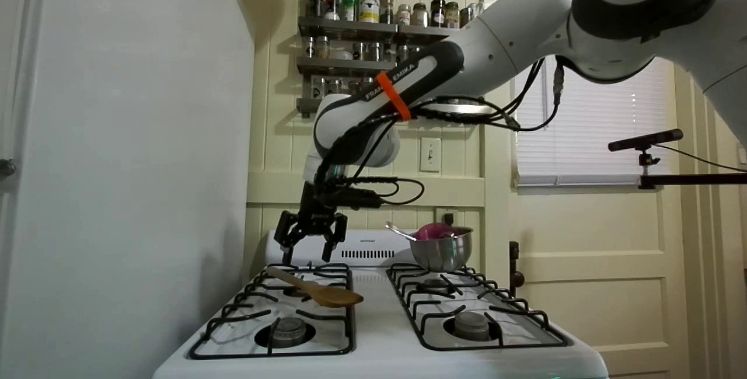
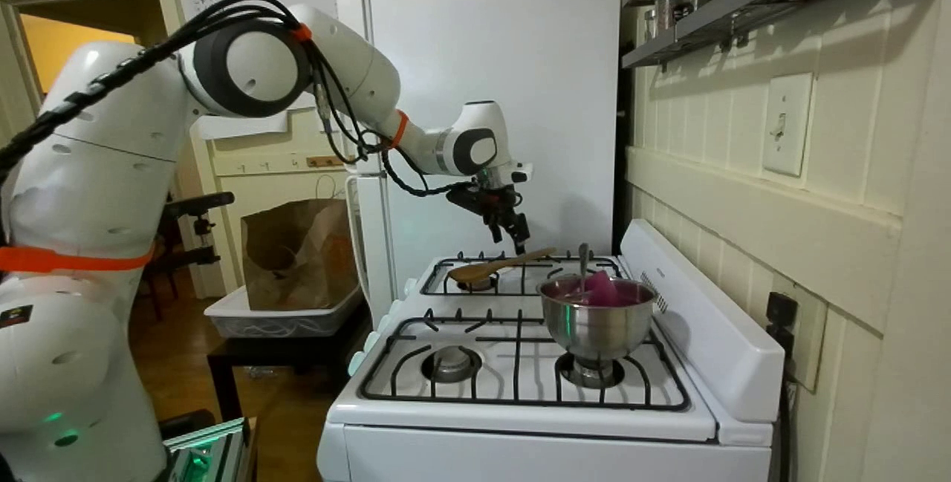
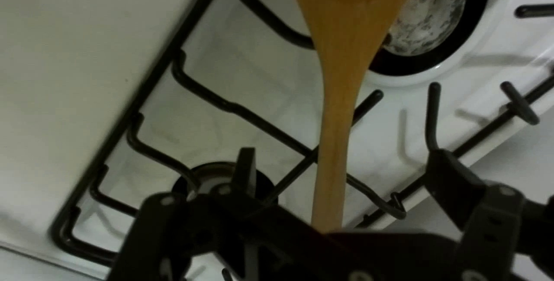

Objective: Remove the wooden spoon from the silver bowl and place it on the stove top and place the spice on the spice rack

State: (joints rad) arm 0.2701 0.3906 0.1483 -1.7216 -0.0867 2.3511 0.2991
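Note:
The wooden spoon (image 1: pixel 327 294) lies across a burner grate beside the tall white appliance, its handle pointing toward the wall. Above the handle my gripper (image 1: pixel 307 257) stands open, its fingers (image 3: pixel 452 181) wide apart on either side of the handle (image 3: pixel 334 155) in the wrist view, not touching it there. A silver bowl (image 2: pixel 598 330) rests over a rear burner on the far grate, holding a pink item and a metal utensil. White stove top (image 1: pixel 370 320) shows between the grates. Jars line the spice rack (image 1: pixel 347 30); which is the spice, I cannot tell.
A white refrigerator (image 2: pixel 490 96) rises close beside the spoon's grate. The stove's backguard (image 2: pixel 698 318) runs along the wall under a light switch (image 2: pixel 787 125). Black grate bars (image 3: pixel 242 112) stick up under the gripper. A paper bag (image 2: pixel 297 274) sits in a bin beyond the stove.

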